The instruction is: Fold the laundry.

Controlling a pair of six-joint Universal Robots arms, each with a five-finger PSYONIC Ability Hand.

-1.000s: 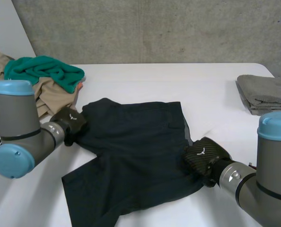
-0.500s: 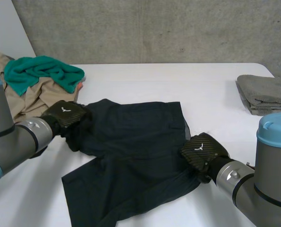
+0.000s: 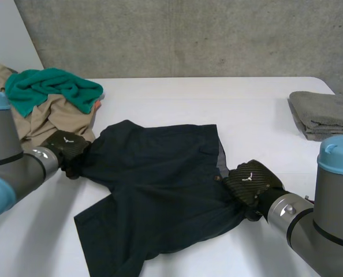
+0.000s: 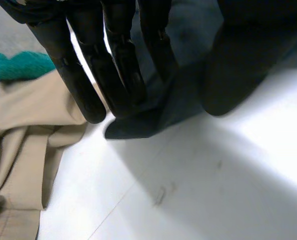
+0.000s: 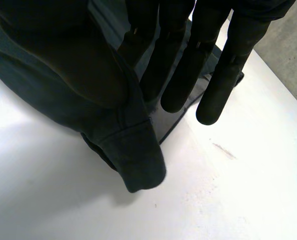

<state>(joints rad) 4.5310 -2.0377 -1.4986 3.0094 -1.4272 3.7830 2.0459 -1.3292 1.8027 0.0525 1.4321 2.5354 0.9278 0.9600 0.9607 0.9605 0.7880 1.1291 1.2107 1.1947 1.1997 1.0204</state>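
Each hand pinches a side of the dark navy fabric shorts [image 3: 154,190], spread mid white bench [image 3: 177,98].
Nearest, the right hand [image 3: 249,182] clamps the shorts' right edge between thumb and straight fingers. The left hand [image 3: 67,149] grips their left corner likewise. Beyond it, a crumpled tan garment [image 3: 62,118] carries a teal terry towel [image 3: 50,85]. A folded grey towel [image 3: 324,112] lies far right.
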